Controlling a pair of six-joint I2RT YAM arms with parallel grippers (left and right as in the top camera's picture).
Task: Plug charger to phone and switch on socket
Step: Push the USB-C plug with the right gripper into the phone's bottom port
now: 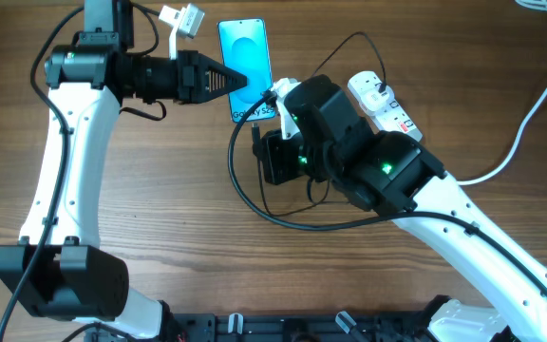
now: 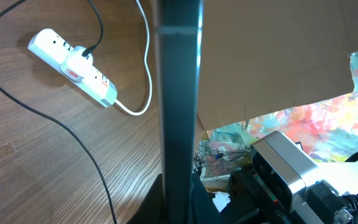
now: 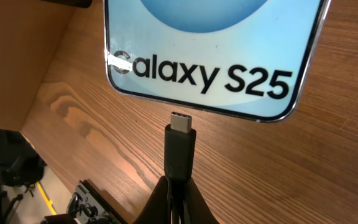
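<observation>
The phone (image 1: 245, 47) lies at the back centre, its cyan screen reading "Galaxy S25". My left gripper (image 1: 228, 81) is shut on its left side; the left wrist view shows the phone edge-on (image 2: 179, 93) between the jaws (image 2: 179, 202). My right gripper (image 1: 274, 104) is shut on the charger's black connector (image 3: 180, 146), jaws (image 3: 179, 190) behind it. The tip points at the phone's bottom edge (image 3: 216, 37) with a small gap. The thin black cable (image 1: 235, 171) loops on the table. The white socket (image 1: 385, 104) lies right of the phone, also in the left wrist view (image 2: 73, 59).
A white plug (image 2: 87, 53) sits in the socket. The socket's thick white cord (image 1: 530, 114) runs off to the back right. The charger cable crosses the wood in the left wrist view (image 2: 93, 162). Cardboard and clutter lie beyond the table edge (image 2: 278, 56).
</observation>
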